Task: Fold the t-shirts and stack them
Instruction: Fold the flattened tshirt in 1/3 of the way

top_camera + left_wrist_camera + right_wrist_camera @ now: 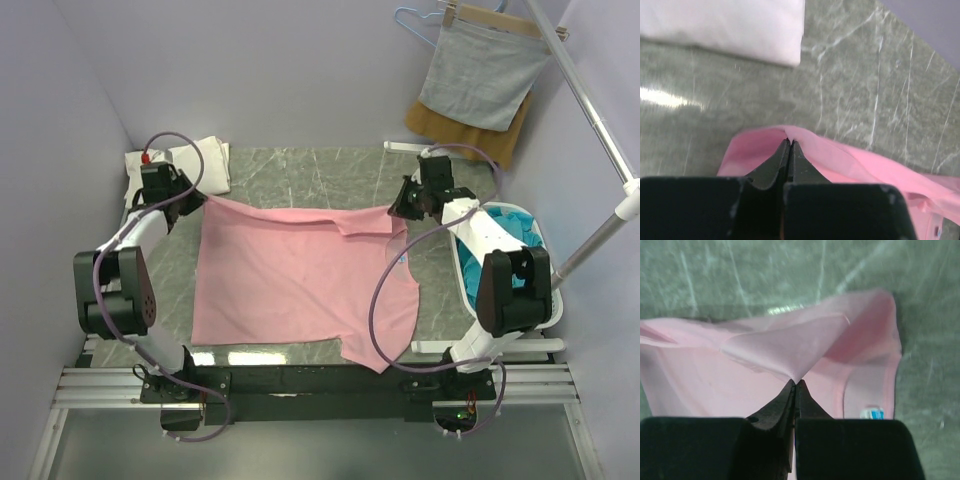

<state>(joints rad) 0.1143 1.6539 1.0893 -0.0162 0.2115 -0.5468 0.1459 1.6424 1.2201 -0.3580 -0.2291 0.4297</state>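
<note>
Pink t-shirt (290,280): spread over the middle of the green marbled worktop (300,175). Most of it lies flat. Its far edge is raised at both far corners, and a loose fold runs along the far-right part.
Neck label (871,413): small, white and blue, inside the neck band of the pink t-shirt, on the shirt's right side. The print on it is too small to read.
Left end effector (789,141): at the pink t-shirt's far-left corner. The fingers are pressed together with the hem of that corner clamped between their tips, and pink cloth curls around both sides of them.
Right end effector (796,383): at the pink t-shirt's far-right corner, close to the neck opening. The fingers are together, pinching a small peak of the pink cloth that rises to a point at the tips.
Cream-white t-shirt (195,160): folded, lying on the worktop just beyond the pink t-shirt's far-left corner. A strip of bare worktop separates the two.
Teal-blue t-shirts (515,225): heaped in a white basket (553,300) to the right of the pink t-shirt, partly hidden by the right arm.
Grey cloth (480,75): clipped to a hanger, hanging high beyond the pink t-shirt's far-right corner, well apart from it.
Mustard-brown cloth (500,140): behind and below the grey cloth, also beyond the pink t-shirt's far-right corner.
Cable (380,300): the right arm's purple-grey loop, hanging across the pink t-shirt's right side.
</note>
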